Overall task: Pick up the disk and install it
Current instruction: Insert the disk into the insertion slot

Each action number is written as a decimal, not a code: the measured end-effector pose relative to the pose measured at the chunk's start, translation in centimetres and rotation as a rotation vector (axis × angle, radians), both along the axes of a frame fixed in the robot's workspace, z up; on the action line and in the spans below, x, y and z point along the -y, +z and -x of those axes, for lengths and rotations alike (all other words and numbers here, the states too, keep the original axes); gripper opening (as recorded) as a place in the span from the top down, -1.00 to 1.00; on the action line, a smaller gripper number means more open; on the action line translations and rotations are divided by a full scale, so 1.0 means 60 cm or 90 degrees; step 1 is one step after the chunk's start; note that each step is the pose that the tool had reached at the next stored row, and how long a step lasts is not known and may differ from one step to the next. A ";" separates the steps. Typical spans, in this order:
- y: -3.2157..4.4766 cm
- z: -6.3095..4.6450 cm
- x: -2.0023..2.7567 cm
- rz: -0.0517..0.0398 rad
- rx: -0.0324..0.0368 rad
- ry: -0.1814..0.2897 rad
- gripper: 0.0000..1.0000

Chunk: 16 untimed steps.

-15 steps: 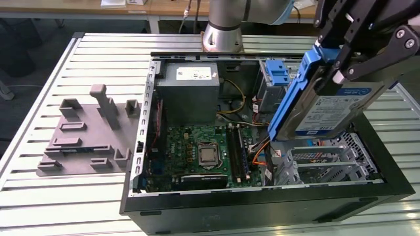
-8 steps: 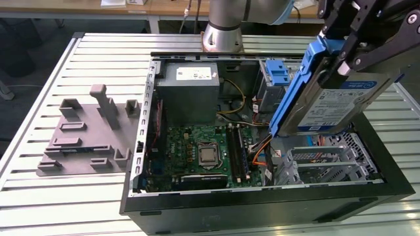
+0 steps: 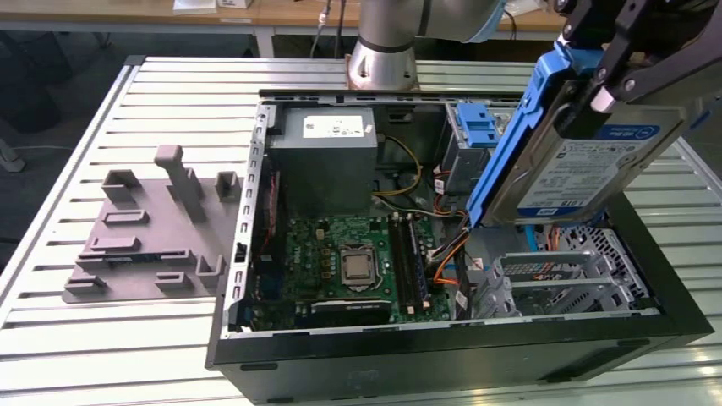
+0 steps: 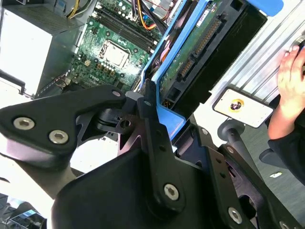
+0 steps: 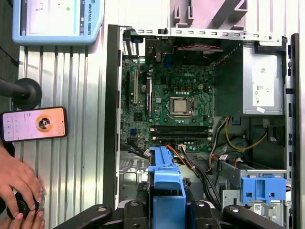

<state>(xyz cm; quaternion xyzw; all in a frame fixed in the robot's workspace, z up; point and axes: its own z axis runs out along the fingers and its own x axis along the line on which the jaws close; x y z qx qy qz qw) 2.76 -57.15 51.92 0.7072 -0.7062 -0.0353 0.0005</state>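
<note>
Above the open computer case, claw pinching the tilted disk, cables and cage beneath

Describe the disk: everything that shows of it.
The disk is a flat silver-metal slab with a white-and-blue label and blue plastic side rails. In the second wrist view its underside shows a green circuit board and a black connector. The pincer is shut on its upper end, holding it steeply tilted in the air above the metal cage inside the open computer case.
</note>
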 end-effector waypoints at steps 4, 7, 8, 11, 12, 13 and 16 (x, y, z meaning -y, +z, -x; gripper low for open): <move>-0.002 0.000 0.0001 -0.0003 0.0000 0.000 0.27; -0.004 0.000 0.0001 -0.0003 0.0000 0.000 0.27; -0.004 0.000 0.0000 -0.0002 0.0000 0.000 0.27; -0.006 0.000 0.0001 -0.0003 0.0000 0.000 0.27; -0.007 0.000 0.0000 -0.0002 0.0000 0.000 0.27; -0.007 0.000 0.0000 -0.0002 0.0000 0.000 0.27; -0.009 0.000 0.0000 -0.0002 0.0000 0.000 0.27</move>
